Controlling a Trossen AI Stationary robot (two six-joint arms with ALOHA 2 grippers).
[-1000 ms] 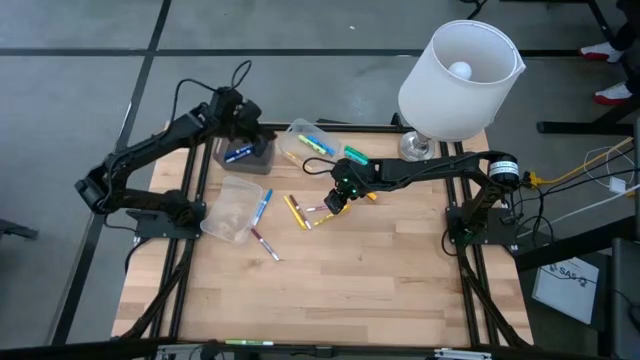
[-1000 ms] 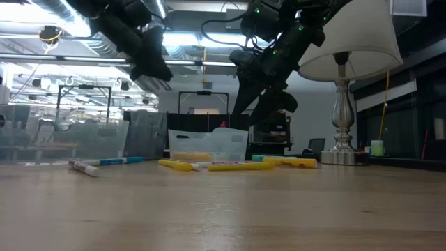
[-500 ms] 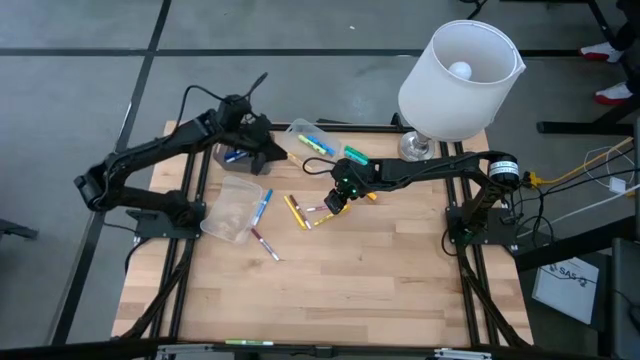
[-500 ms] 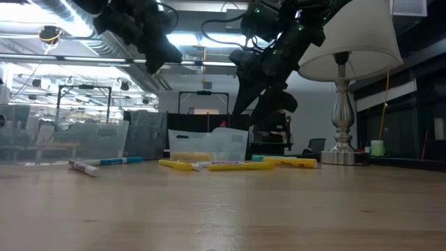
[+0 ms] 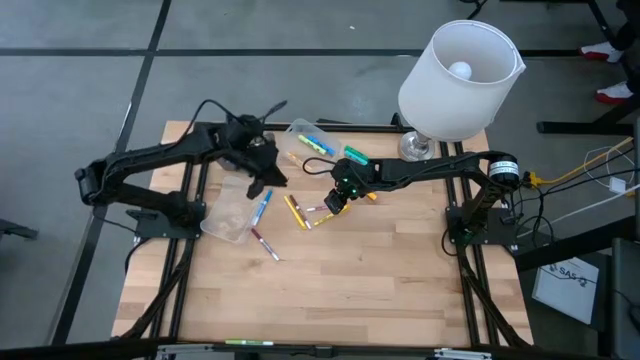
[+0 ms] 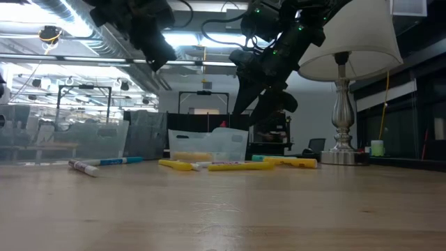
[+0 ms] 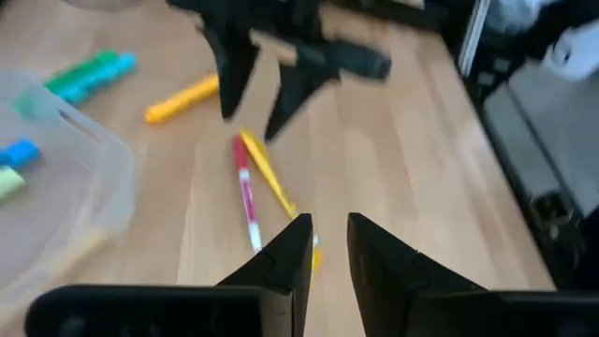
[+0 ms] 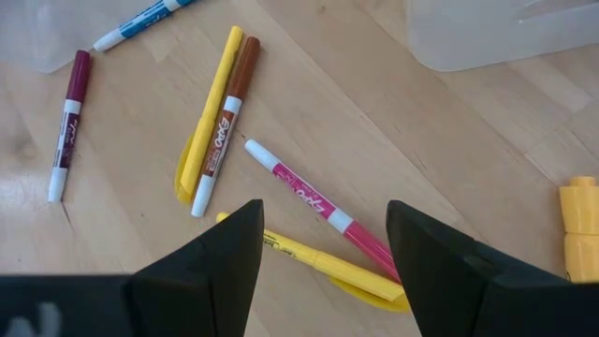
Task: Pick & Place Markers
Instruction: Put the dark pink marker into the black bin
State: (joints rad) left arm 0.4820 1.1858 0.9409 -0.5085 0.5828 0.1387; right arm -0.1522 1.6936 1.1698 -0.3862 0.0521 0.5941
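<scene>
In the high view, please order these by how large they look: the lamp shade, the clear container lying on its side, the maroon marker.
1. Lamp shade, though it stands nearer the camera.
2. Clear container.
3. Maroon marker.

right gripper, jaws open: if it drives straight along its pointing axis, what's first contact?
Likely the pink marker lying between the right gripper jaws' line, crossing a yellow marker on the table. Depth is unclear.
</scene>
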